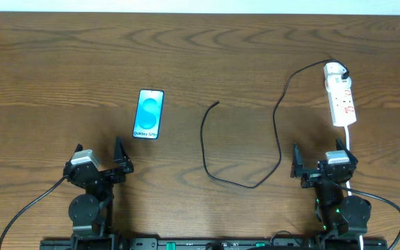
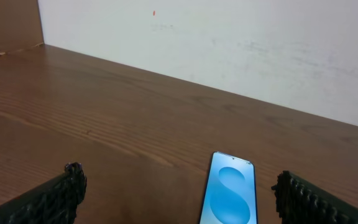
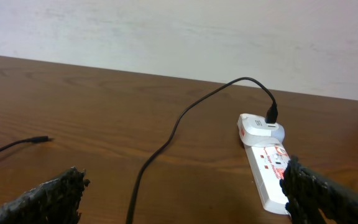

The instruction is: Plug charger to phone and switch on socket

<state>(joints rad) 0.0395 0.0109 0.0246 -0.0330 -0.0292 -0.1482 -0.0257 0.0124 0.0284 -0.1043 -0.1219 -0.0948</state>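
The phone [image 1: 148, 114] lies flat on the table, its blue screen up, just ahead of my left gripper [image 1: 101, 157], which is open and empty. It also shows in the left wrist view [image 2: 230, 196], between the fingers and beyond them. The charger, a thin black cable [image 1: 278, 125], runs from a white adapter on the socket [image 1: 340, 94] in a loop to its free plug tip [image 1: 216, 104] at mid-table. The cable [image 3: 166, 140], its plug tip [image 3: 42, 139] and the socket [image 3: 267, 168] show in the right wrist view. My right gripper [image 1: 323, 161] is open and empty, near the socket's near end.
The socket's white cord [image 1: 348, 137] runs back toward the right arm. A white wall [image 3: 179, 37] stands behind the wooden table's far edge.
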